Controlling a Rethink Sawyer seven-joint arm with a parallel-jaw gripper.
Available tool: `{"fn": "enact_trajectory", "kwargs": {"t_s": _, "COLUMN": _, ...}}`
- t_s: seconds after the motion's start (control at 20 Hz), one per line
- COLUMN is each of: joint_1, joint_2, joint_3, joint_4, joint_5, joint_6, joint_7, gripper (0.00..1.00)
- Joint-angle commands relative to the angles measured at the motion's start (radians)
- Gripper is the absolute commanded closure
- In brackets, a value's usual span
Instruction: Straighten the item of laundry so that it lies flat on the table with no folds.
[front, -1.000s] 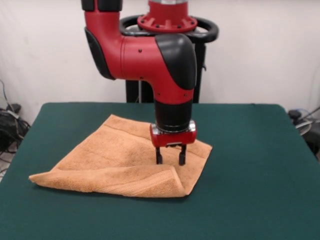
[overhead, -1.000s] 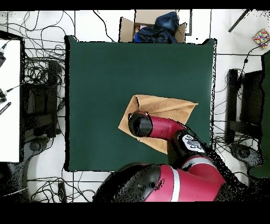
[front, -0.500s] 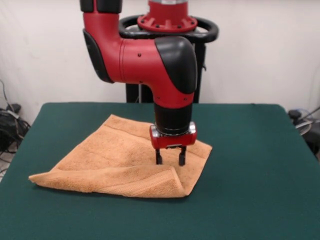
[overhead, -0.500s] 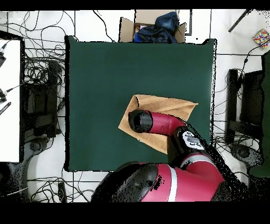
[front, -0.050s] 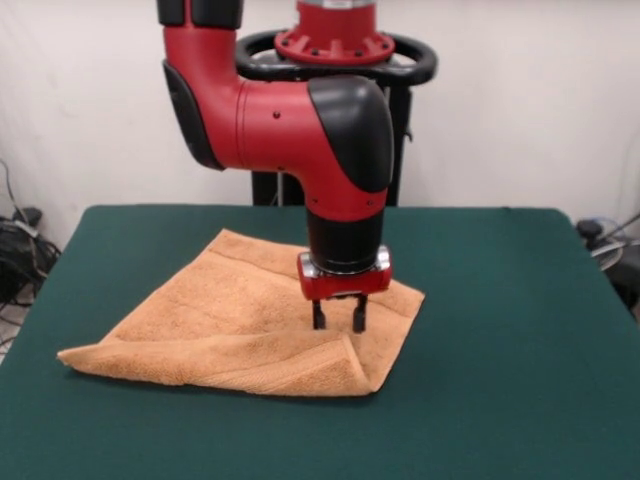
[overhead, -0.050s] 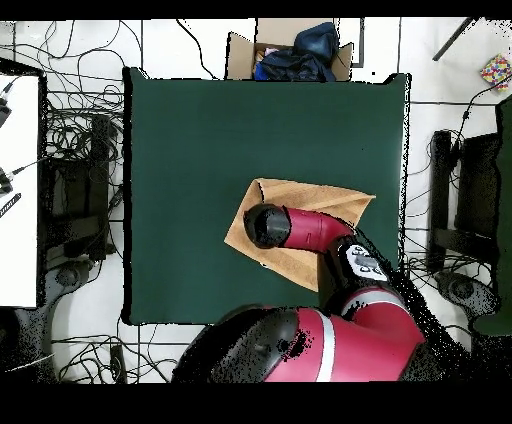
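Green table (front, -0.050s: 500, 330) bears a seemingly folded orange towel (front, -0.050s: 220, 325).

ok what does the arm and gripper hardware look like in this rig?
Single arm: glossy red shells with black rounded joint covers and a black cylindrical wrist section. Below the wrist sits a red gripper body with a thin silver band on top, carrying two short black fingers; gripper. From overhead, a white label with dark markings shows on a black joint cap. No loose cables visible on the arm.

Orange towel (front, -0.050s: 230, 320) (folded) on table (front, -0.050s: 500, 330)
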Motion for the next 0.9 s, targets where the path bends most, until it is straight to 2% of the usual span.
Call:
{"fn": "enact_trajectory", "kwargs": {"t_s": 0.05, "joint_1": -0.005, "joint_2": 0.109, "joint_3": 0.072, "joint_4": -0.176, "joint_5": 0.048, "joint_6": -0.093, "joint_7": 0.156, "gripper": 1.0}}
{"fn": "enact_trajectory", "kwargs": {"t_s": 0.8, "joint_1": -0.012, "joint_2": 0.096, "joint_3": 0.078, "joint_4": -0.146, "joint_5": 0.046, "joint_6": -0.112, "joint_7": 0.174, "gripper": 1.0}}
{"fn": "enact_trajectory", "kwargs": {"t_s": 0.85, "joint_1": -0.022, "joint_2": 0.096, "joint_3": 0.088, "joint_4": -0.138, "joint_5": 0.047, "joint_6": -0.128, "joint_7": 0.177, "gripper": 0.0}}
{"fn": "enact_trajectory", "kwargs": {"t_s": 0.9, "joint_1": -0.019, "joint_2": 0.097, "joint_3": 0.086, "joint_4": -0.141, "joint_5": 0.045, "joint_6": -0.125, "joint_7": 0.174, "gripper": 0.0}}
